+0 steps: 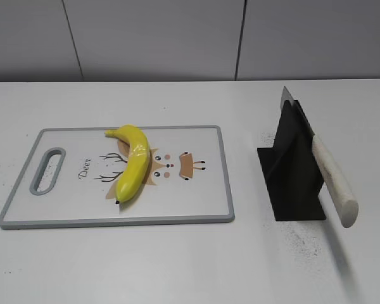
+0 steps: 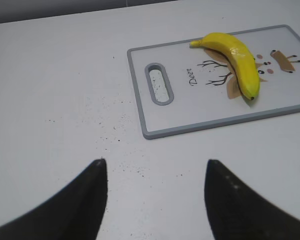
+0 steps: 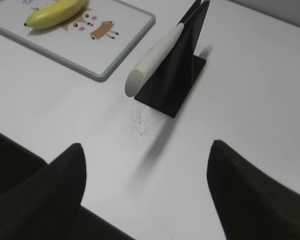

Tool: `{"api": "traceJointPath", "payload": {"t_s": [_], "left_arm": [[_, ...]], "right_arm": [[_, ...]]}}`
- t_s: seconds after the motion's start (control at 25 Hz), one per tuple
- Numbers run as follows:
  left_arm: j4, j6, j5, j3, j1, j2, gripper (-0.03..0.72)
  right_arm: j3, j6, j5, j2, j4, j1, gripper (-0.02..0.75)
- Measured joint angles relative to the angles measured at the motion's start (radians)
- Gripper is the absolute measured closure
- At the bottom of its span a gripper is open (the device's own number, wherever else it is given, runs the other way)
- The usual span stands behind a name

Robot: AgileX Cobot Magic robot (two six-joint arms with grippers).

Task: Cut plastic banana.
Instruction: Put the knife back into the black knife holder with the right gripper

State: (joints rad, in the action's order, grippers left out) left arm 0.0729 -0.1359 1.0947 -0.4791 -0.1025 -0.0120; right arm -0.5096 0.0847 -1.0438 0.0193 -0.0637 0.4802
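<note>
The yellow plastic banana [image 1: 132, 162] lies on a white cutting board [image 1: 63, 209] with a grey rim and a deer drawing. It also shows in the left wrist view [image 2: 235, 62] and the right wrist view [image 3: 56, 13]. A knife with a cream handle [image 1: 332, 180] rests slanted in a black stand [image 1: 291, 171], handle toward the front; it also shows in the right wrist view [image 3: 152, 57]. My left gripper [image 2: 155, 167] is open and empty over bare table, left of and nearer than the board. My right gripper [image 3: 147, 150] is open and empty, nearer than the knife stand.
The board [image 2: 210, 120] has a slot handle [image 1: 47, 170] at its left end. The black stand [image 3: 180, 75] sits to the right of the board. Dark specks dot the white table [image 1: 177, 266]. The table's near edge shows at the lower left of the right wrist view.
</note>
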Motion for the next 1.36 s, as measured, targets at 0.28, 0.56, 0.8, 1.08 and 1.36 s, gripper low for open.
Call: {"api": "traceJointPath", "payload": {"t_s": [0.28,0.56,0.8,1.08,1.36], "left_arm": [[0.001,-0.001,-0.001,0.000,0.000,0.000,0.101],[0.001,-0.001,-0.002,0.000,0.000,0.000,0.102],[0.001,-0.002,-0.002,0.000,0.000,0.000,0.102],[0.001,-0.001,-0.002,0.000,0.000,0.000,0.105],[0.001,0.000,-0.002,0.000,0.000,0.000,0.114]], "right_arm": [[0.000,0.000,0.000,-0.026,-0.023,-0.117,0.167],[0.000,-0.002,0.002,-0.026,-0.026,-0.298,0.167],[0.000,-0.002,0.002,-0.026,-0.027,-0.319,0.167],[0.000,-0.002,0.002,-0.026,-0.027,-0.319,0.167],[0.000,-0.002,0.002,-0.026,-0.027,-0.319,0.167]]}}
